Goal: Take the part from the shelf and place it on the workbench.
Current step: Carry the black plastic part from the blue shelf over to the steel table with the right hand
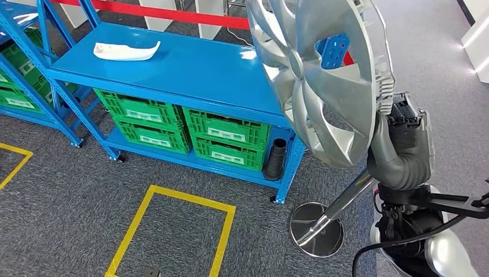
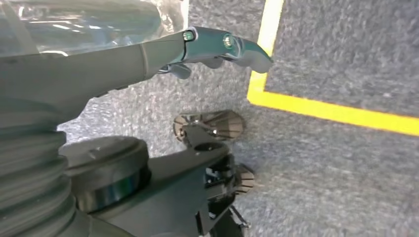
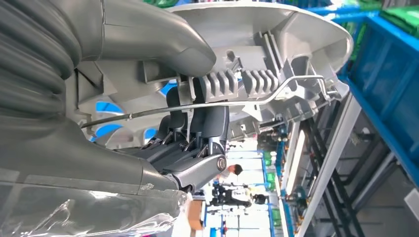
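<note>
The part is a large silver wheel cover (image 1: 323, 86), raised on edge in front of me at the right end of the blue workbench (image 1: 190, 63). My right hand (image 1: 403, 124) grips its rim from below and behind. In the right wrist view the dark fingers (image 3: 197, 123) hook over the ribbed back of the wheel cover (image 3: 257, 29), with the thumb pressing on the other side. My left hand (image 2: 207, 47) hangs over the grey carpet with its fingers stretched out, holding nothing.
A white curved part (image 1: 127, 51) lies on the workbench's far left. Green crates (image 1: 225, 135) and a black ribbed tube (image 1: 277, 157) fill its lower shelf. A chrome stanchion base (image 1: 316, 229) stands by my right side. Yellow floor tape (image 1: 173, 231) marks a square; another blue rack (image 1: 23, 75) stands left.
</note>
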Tool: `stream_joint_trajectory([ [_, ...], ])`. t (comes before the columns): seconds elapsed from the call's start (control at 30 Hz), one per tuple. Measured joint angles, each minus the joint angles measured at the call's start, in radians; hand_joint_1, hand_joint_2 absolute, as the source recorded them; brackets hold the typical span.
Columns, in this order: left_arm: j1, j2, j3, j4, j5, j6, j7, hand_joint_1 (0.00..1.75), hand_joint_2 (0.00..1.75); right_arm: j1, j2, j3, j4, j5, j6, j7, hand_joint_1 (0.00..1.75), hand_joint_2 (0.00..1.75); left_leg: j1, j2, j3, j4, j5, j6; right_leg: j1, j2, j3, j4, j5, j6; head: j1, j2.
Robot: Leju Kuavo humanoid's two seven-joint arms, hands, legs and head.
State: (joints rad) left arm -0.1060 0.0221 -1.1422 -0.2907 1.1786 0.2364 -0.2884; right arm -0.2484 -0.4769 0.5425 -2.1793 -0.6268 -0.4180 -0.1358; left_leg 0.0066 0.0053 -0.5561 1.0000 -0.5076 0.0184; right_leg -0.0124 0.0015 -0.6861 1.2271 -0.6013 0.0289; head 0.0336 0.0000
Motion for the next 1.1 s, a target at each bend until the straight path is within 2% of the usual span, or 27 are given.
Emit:
stream_joint_trajectory([
  [0.03,0.000,0.000,0.000,0.000,0.001,0.001,0.000,0.00,1.75,0.001,0.000,0.000,0.000,0.000,0.000,0.000,1.75,1.75,-0.001,0.000,-0.008,0.001,0.005,0.000,0.000,0.000,-0.012,0.049,-0.024,0.002,0.000,0.000],
  [0.07,0.000,0.000,0.000,0.000,0.001,0.003,0.000,0.00,1.75,0.001,0.000,0.001,0.000,0.000,0.000,0.000,1.75,1.75,-0.001,0.000,-0.015,0.003,0.009,0.000,0.000,0.000,-0.010,0.072,-0.031,0.004,0.000,0.000],
  [0.1,0.000,0.000,-0.001,0.000,0.002,0.004,0.000,0.00,1.75,0.001,0.000,0.001,0.000,0.000,0.000,0.000,1.75,1.75,-0.001,0.000,-0.022,0.006,0.013,-0.001,0.000,0.000,0.010,0.055,-0.019,0.004,0.000,0.000],
  [0.17,0.000,0.000,-0.001,0.000,0.003,0.005,0.000,0.00,1.75,0.001,0.000,0.001,0.000,0.000,0.000,0.001,1.75,1.75,0.000,0.000,-0.032,0.013,0.018,-0.005,0.000,0.000,0.091,-0.070,0.035,0.002,0.002,0.000],
  [0.2,0.000,-0.001,-0.001,0.000,0.003,0.005,0.000,0.00,1.75,0.001,0.000,0.001,0.000,0.000,0.000,0.001,1.75,1.75,-0.002,-0.001,-0.037,0.017,0.020,-0.008,0.001,0.000,0.129,-0.135,0.054,-0.001,0.004,0.000],
  [0.23,0.000,-0.001,-0.001,0.000,0.003,0.005,0.000,0.00,1.75,0.001,0.000,0.001,-0.001,0.000,0.000,0.001,1.75,1.75,-0.003,-0.001,-0.043,0.021,0.023,-0.013,0.003,0.000,0.152,-0.181,0.064,-0.005,0.005,0.000],
  [0.27,0.000,-0.001,-0.001,0.000,0.003,0.005,0.000,0.00,1.75,0.001,0.000,0.000,-0.002,0.000,-0.001,0.001,1.75,1.75,-0.004,-0.001,-0.049,0.024,0.027,-0.020,0.004,0.001,0.158,-0.200,0.064,-0.011,0.006,0.000],
  [0.37,0.002,0.000,-0.002,0.000,0.004,0.005,0.000,0.00,1.75,0.005,0.000,0.000,-0.005,0.000,-0.005,0.000,1.75,1.75,-0.005,-0.002,-0.060,0.027,0.035,-0.039,0.004,0.003,0.146,-0.203,0.075,-0.031,0.005,0.000],
  [0.4,0.002,0.000,-0.002,0.000,0.005,0.005,0.000,0.00,1.75,0.006,0.000,0.000,-0.005,0.001,-0.006,0.000,1.75,1.75,-0.004,-0.003,-0.065,0.038,0.021,-0.044,0.001,0.001,0.143,-0.206,0.081,-0.039,0.004,0.000],
  [0.43,0.002,0.000,-0.002,0.000,0.005,0.005,0.000,0.00,1.75,0.006,0.000,0.000,-0.006,0.002,-0.007,-0.001,1.75,1.75,-0.004,-0.004,-0.074,0.066,-0.005,-0.050,-0.002,0.000,0.140,-0.209,0.087,-0.046,0.001,0.000],
  [0.5,0.003,0.001,-0.003,0.000,0.005,0.006,0.000,0.00,1.75,0.008,0.001,0.000,-0.006,0.005,-0.007,-0.002,1.75,1.75,0.000,-0.004,-0.108,0.178,-0.083,-0.059,-0.003,-0.003,0.131,-0.208,0.095,-0.054,-0.003,0.000],
  [0.53,0.003,0.001,-0.003,0.000,0.006,0.006,0.000,0.00,1.75,0.011,0.001,0.000,-0.006,0.006,-0.007,-0.002,1.75,1.75,0.001,-0.004,-0.124,0.238,-0.113,-0.062,-0.002,-0.004,0.125,-0.206,0.098,-0.055,-0.004,0.000],
  [0.57,0.003,0.001,-0.004,0.000,0.006,0.006,0.000,0.00,1.75,0.013,0.001,0.000,-0.006,0.008,-0.007,-0.002,1.75,1.75,0.002,-0.004,-0.130,0.276,-0.128,-0.063,-0.002,-0.004,0.118,-0.204,0.101,-0.055,-0.004,0.000],
  [0.6,0.003,0.001,-0.004,0.000,0.006,0.006,0.000,0.00,1.75,0.016,0.001,0.000,-0.006,0.010,-0.007,-0.002,1.75,1.75,0.002,-0.004,-0.120,0.279,-0.124,-0.063,-0.001,-0.004,0.112,-0.200,0.104,-0.055,-0.004,0.000],
  [0.63,0.003,0.001,-0.004,0.000,0.006,0.006,0.000,0.00,1.75,0.018,0.001,0.000,-0.006,0.011,-0.007,-0.002,1.75,1.75,0.002,-0.004,-0.093,0.244,-0.104,-0.061,-0.001,-0.004,0.106,-0.196,0.106,-0.053,-0.004,0.000],
  [0.7,0.002,0.002,-0.004,0.000,0.006,0.006,0.000,0.00,1.75,0.020,0.001,-0.001,-0.007,0.014,-0.008,-0.002,1.75,1.75,0.000,-0.005,-0.012,0.115,-0.054,-0.051,0.000,-0.002,0.097,-0.190,0.109,-0.049,-0.004,0.000],
  [0.73,0.000,0.003,-0.005,0.000,0.006,0.006,0.000,0.00,1.75,0.020,0.001,-0.001,-0.007,0.017,-0.008,-0.002,1.75,1.75,-0.002,-0.005,0.018,0.059,-0.039,-0.045,0.002,-0.001,0.093,-0.187,0.112,-0.044,-0.004,0.000],
  [0.77,-0.001,0.004,-0.005,0.000,0.006,0.006,0.000,0.00,1.75,0.021,0.001,-0.001,-0.008,0.021,-0.009,-0.002,1.75,1.75,-0.005,-0.006,0.034,0.026,-0.035,-0.040,0.002,-0.001,0.088,-0.186,0.115,-0.039,-0.004,0.000],
  [0.83,-0.001,0.005,-0.005,0.000,0.006,0.006,0.000,0.00,1.75,0.022,0.001,-0.001,-0.008,0.032,-0.011,-0.002,1.75,1.75,-0.008,-0.006,0.032,0.010,-0.035,-0.032,0.002,-0.001,0.081,-0.186,0.123,-0.026,-0.005,0.000],
  [0.9,0.001,0.006,-0.006,-0.001,0.006,0.006,0.000,0.00,1.75,0.024,0.000,-0.002,-0.008,0.040,-0.013,-0.001,1.75,1.75,-0.005,-0.004,0.029,0.000,-0.025,-0.020,0.000,-0.001,0.076,-0.184,0.120,-0.014,-0.004,0.000],
  [0.93,0.001,0.006,-0.007,-0.001,0.006,0.006,0.000,0.00,1.75,0.025,0.000,-0.002,-0.008,0.042,-0.014,-0.001,1.75,1.75,-0.002,-0.003,0.028,-0.006,-0.018,-0.013,0.000,-0.001,0.068,-0.166,0.103,-0.009,-0.002,0.000],
  [0.97,0.000,0.007,-0.007,-0.001,0.006,0.006,0.000,0.00,1.75,0.025,-0.001,-0.003,-0.008,0.043,-0.015,-0.001,1.75,1.75,0.001,-0.002,0.025,-0.010,-0.012,-0.008,-0.001,0.000,0.052,-0.129,0.075,-0.006,-0.001,0.000],
  [1.03,-0.001,0.006,-0.008,-0.001,0.006,0.006,0.000,0.00,1.75,0.027,-0.001,-0.003,-0.008,0.045,-0.015,-0.001,1.75,1.75,0.000,-0.001,0.017,-0.009,-0.007,-0.004,-0.002,0.000,0.008,-0.012,0.006,-0.001,0.002,0.000],
  [1.07,0.000,0.006,-0.009,-0.001,0.006,0.006,0.000,0.00,1.75,0.028,-0.001,-0.002,-0.008,0.045,-0.015,-0.001,1.75,1.75,-0.001,-0.002,0.013,-0.006,-0.006,-0.003,-0.002,0.000,-0.009,0.039,-0.015,0.001,0.002,0.000],
  [1.1,0.000,0.006,-0.010,-0.002,0.006,0.006,0.000,0.00,1.75,0.029,-0.001,-0.002,-0.008,0.046,-0.015,0.000,1.75,1.75,-0.001,-0.005,0.008,-0.003,-0.005,-0.004,-0.002,0.000,-0.014,0.062,-0.018,0.002,0.002,0.000],
])
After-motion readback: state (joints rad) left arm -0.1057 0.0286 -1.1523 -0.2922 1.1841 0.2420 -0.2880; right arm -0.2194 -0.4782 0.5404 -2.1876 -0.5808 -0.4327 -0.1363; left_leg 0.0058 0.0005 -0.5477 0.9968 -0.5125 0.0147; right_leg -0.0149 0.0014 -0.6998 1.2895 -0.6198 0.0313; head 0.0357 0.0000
